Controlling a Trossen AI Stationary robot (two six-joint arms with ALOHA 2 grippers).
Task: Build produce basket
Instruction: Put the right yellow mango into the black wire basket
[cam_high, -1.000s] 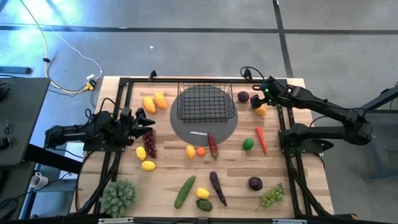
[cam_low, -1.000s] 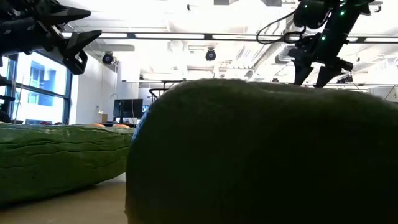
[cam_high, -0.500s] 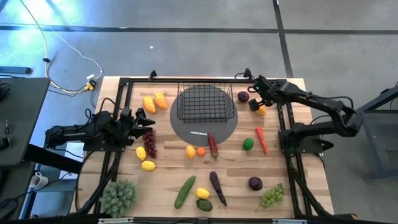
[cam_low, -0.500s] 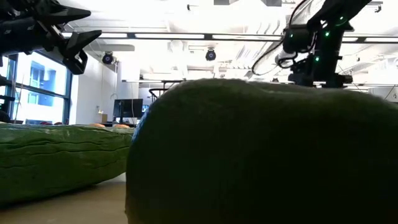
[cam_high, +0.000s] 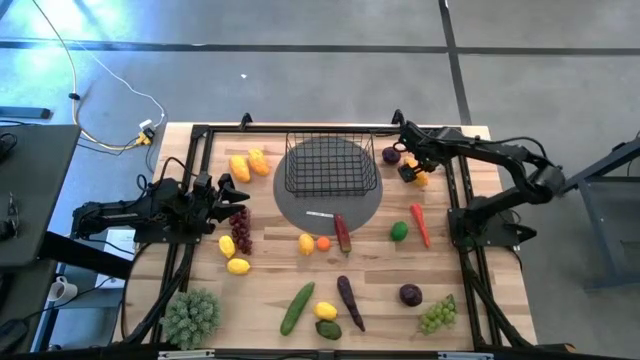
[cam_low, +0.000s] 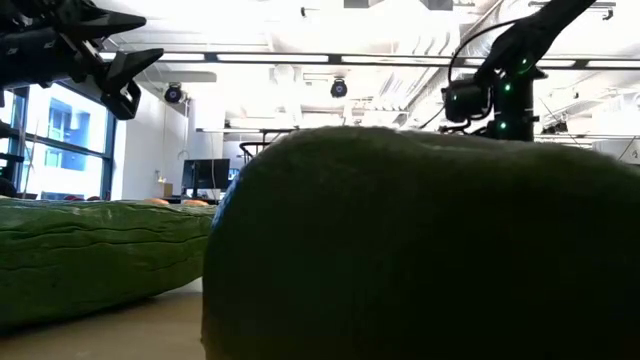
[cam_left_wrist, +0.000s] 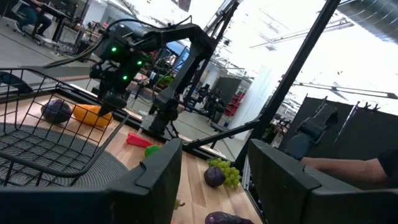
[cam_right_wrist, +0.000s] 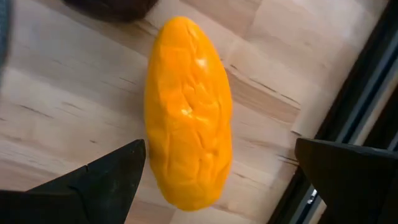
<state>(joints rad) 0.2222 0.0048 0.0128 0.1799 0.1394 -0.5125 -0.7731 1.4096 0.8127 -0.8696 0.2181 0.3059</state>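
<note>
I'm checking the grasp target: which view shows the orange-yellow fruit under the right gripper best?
The right wrist view: the orange-yellow fruit fills it, lying on the wood between the open fingers. The high view shows only a sliver beside the right gripper; the left wrist view shows it small, and the low view not at all.

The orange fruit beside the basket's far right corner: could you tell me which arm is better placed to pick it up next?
The right arm. Its right gripper is right over the orange fruit, fingers open with the fruit between them. The left gripper waits near the purple grapes, on the other side of the basket.
</note>
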